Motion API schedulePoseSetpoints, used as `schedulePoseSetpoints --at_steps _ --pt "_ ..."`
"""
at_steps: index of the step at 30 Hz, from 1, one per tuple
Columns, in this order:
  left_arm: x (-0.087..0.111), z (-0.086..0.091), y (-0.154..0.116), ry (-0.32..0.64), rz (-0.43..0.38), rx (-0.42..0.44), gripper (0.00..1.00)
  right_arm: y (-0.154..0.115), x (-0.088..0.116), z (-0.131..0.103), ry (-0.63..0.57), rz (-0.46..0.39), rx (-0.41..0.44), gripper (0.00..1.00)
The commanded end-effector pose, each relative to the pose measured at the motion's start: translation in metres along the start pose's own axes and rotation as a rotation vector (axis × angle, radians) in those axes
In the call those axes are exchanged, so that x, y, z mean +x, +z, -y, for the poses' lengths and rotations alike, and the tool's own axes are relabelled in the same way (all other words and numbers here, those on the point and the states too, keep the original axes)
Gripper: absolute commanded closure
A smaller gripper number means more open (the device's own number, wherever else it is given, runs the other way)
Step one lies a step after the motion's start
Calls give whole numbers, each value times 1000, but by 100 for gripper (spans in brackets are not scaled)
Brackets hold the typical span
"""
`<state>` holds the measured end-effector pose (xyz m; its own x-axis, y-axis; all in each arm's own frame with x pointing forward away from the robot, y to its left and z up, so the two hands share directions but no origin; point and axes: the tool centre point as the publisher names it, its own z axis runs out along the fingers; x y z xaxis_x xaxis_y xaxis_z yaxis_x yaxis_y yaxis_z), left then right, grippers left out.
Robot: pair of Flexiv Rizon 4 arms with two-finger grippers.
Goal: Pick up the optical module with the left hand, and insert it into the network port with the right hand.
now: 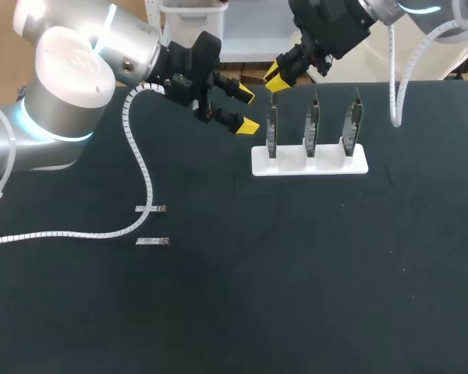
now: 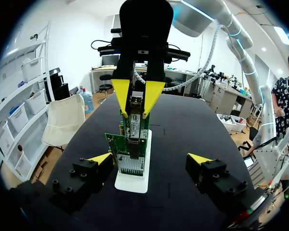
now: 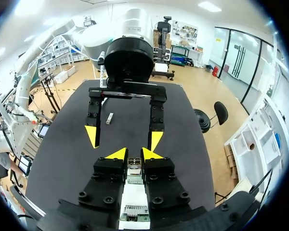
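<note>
Silver optical module (image 3: 134, 168): clamped in right tool (image 3: 133, 155), at top of leftmost green network card (image 1: 272, 134).
Left tool (image 1: 248, 111): fingers apart, empty, beside card.
Risk: slight tilt could jam module against card.

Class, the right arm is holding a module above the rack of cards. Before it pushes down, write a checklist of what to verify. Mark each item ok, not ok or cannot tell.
1. Right gripper shut on the optical module: ok.
2. Module directly above the network card nearest the left arm: ok.
3. Module lined up squarely with the card's port: cannot tell, the fingers hide the port.
4. Cards standing upright in the white holder: ok.
5. Left gripper open, empty and off to the side of the card: ok.
6. Spare modules lying on the table away from the holder: ok.
</note>
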<state>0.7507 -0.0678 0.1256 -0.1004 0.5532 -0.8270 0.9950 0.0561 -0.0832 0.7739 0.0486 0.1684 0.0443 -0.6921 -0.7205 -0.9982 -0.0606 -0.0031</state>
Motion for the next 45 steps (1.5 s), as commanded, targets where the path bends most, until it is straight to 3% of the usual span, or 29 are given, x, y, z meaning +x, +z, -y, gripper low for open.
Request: schedulePoseSetpoints --at_steps 1,45 --pt "-1 -1 1 -3 -6 2 0 1 0 1 0 1 -4 100" --pt "-1 -1 1 -3 -6 2 0 1 1 2 -17 4 -3 100"
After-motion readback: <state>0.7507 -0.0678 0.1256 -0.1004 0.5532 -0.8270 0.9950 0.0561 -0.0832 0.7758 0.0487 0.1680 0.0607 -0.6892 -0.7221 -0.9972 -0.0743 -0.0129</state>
